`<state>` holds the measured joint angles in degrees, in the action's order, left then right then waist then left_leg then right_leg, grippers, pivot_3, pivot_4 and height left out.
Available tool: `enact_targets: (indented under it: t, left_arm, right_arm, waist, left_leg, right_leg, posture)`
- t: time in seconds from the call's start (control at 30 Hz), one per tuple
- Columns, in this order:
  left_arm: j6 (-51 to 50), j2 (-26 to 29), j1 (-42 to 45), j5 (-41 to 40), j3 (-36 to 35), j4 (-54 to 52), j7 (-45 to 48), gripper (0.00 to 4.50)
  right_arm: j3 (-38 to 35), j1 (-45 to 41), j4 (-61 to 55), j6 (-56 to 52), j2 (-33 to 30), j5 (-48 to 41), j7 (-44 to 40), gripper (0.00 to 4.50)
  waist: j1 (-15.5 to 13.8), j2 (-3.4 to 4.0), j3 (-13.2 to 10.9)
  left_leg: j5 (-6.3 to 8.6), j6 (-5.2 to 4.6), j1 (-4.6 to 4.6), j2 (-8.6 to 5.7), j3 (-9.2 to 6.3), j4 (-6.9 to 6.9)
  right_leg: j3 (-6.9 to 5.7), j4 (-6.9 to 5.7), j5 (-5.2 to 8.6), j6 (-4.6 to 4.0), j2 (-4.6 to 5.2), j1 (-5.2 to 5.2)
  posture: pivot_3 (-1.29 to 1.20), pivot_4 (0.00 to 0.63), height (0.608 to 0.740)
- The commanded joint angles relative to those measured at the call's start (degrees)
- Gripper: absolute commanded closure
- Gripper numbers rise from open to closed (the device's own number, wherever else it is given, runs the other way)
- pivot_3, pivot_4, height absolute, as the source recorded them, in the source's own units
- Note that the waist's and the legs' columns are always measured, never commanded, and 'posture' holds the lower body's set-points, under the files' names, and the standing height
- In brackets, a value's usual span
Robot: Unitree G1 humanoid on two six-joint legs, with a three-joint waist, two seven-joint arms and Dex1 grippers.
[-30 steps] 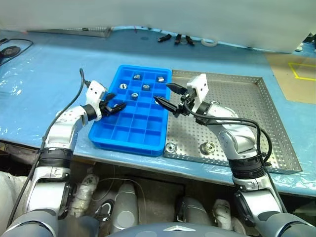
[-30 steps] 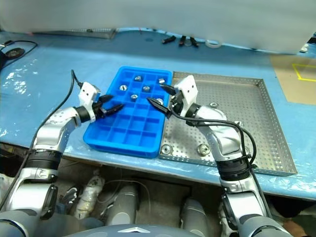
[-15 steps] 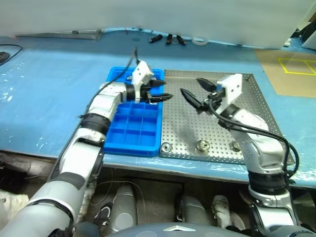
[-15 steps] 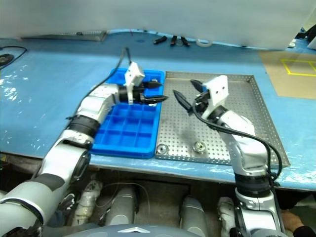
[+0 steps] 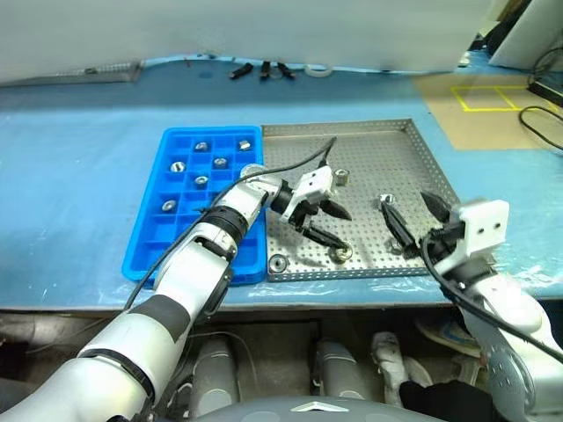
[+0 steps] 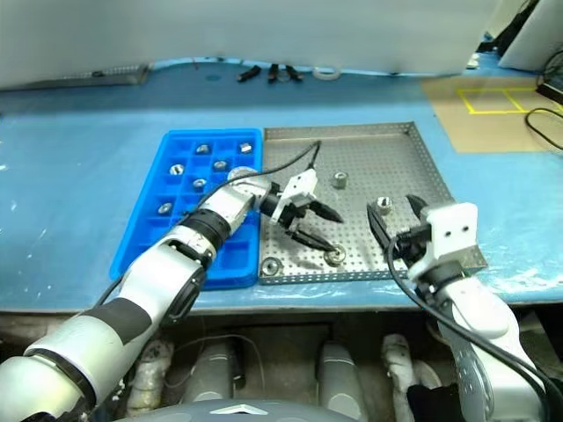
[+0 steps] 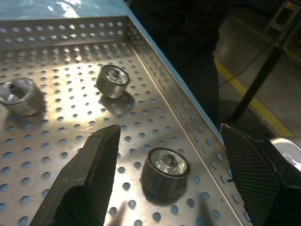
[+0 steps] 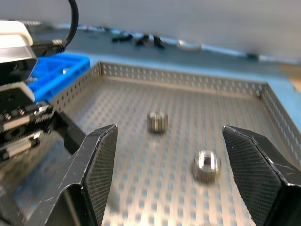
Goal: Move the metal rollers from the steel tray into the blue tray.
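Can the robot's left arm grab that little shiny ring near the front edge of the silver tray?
Probably yes. The left gripper is open, with its fingers either side of that roller on the steel tray, and nothing is held between them.

Two arms in silver-grey moulded shells, jointed with black ribbed collars at elbow and forearm. Left gripper [image 5: 326, 227]: two black tapered fingers [image 7: 82, 181] with finely cross-hatched inner pads, mounted under a small white box-shaped housing. Right gripper [image 5: 411, 218]: same black pointed pair, pads [image 8: 96, 165] textured alike, behind a white square block with small dark fastener holes. Thin black cable looped loosely along each forearm to the wrist housing.
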<state>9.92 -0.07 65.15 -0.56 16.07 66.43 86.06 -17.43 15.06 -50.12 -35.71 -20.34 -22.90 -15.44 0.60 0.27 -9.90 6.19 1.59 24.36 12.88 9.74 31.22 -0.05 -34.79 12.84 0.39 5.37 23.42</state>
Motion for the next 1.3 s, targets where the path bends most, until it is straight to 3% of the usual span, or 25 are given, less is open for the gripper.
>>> enact_targets:
  t: [0.03,0.07,0.3,0.6,0.93,1.17,1.3]
  left_arm:
    - [3.75,-0.10,1.76,2.76,0.81,2.00,0.71,0.93]
    - [4.55,-0.22,2.04,3.78,1.03,2.76,-0.24,0.93]
    - [5.88,-2.48,2.94,8.98,0.90,6.68,-12.79,0.93]
    - [7.73,-3.48,1.47,12.03,1.82,7.10,-8.10,0.93]
    - [7.34,-2.73,0.36,15.99,3.09,8.07,-11.53,0.93]
    - [6.78,-3.03,0.46,14.72,1.19,8.08,-12.20,2.69]
    - [6.55,-2.70,0.74,14.15,0.34,7.80,-12.88,2.75]
  right_arm:
    - [-2.86,7.21,-4.19,1.91,0.77,-1.57,-1.46,0.76]
    - [-3.65,9.63,-4.13,2.89,1.22,-1.58,-1.85,0.76]
    - [-3.55,15.45,-1.96,9.14,3.44,-0.28,-2.81,0.76]
    - [-0.08,21.57,0.35,13.59,2.95,0.09,-7.56,0.76]
    - [3.10,17.17,-3.52,8.13,1.90,0.88,-2.62,0.76]
    - [2.14,16.20,-5.10,5.31,0.61,-0.62,-2.06,0.76]
    - [1.71,16.08,-5.01,5.16,0.04,-1.19,-2.33,0.76]
  waist:
    - [0.53,-0.01,0.00]
    - [0.85,-0.03,-0.01]
    - [3.09,-0.06,0.00]
    - [5.06,-0.05,0.01]
    - [6.83,-0.05,0.01]
    - [7.30,-0.05,0.02]
    - [7.79,-0.05,0.02]
  left_leg:
    - [0.08,-0.11,-0.18,-0.04,0.14,0.00]
    - [0.14,-0.21,-0.34,-0.09,0.28,0.01]
    - [0.34,-0.52,-0.32,-0.42,0.41,0.10]
    - [0.76,-1.19,0.01,-1.10,0.41,0.18]
    - [0.96,-1.47,0.28,-1.09,0.38,0.73]
    - [1.06,-1.58,0.31,-1.15,0.37,1.02]
    - [1.07,-1.59,0.34,-1.17,0.36,1.02]
  right_leg:
    - [0.07,0.08,0.01,0.04,0.03,-0.13]
    - [0.11,0.13,0.23,0.40,0.07,-0.20]
    - [0.16,0.27,0.26,0.58,0.33,-0.21]
    - [0.11,0.37,0.35,0.75,1.00,-0.22]
    - [0.02,0.45,0.35,0.76,1.07,-0.34]
    - [0.05,0.46,0.35,0.76,1.15,-0.50]
    - [0.02,0.46,0.35,0.76,1.17,-0.49]
  posture:
    - [-0.67,0.150,0.740]
    - [-0.67,0.150,0.740]
    - [-0.69,0.150,0.740]
    - [-0.71,0.150,0.740]
    - [-0.70,0.150,0.740]
    - [-0.69,0.150,0.740]
    - [-0.68,0.150,0.740]
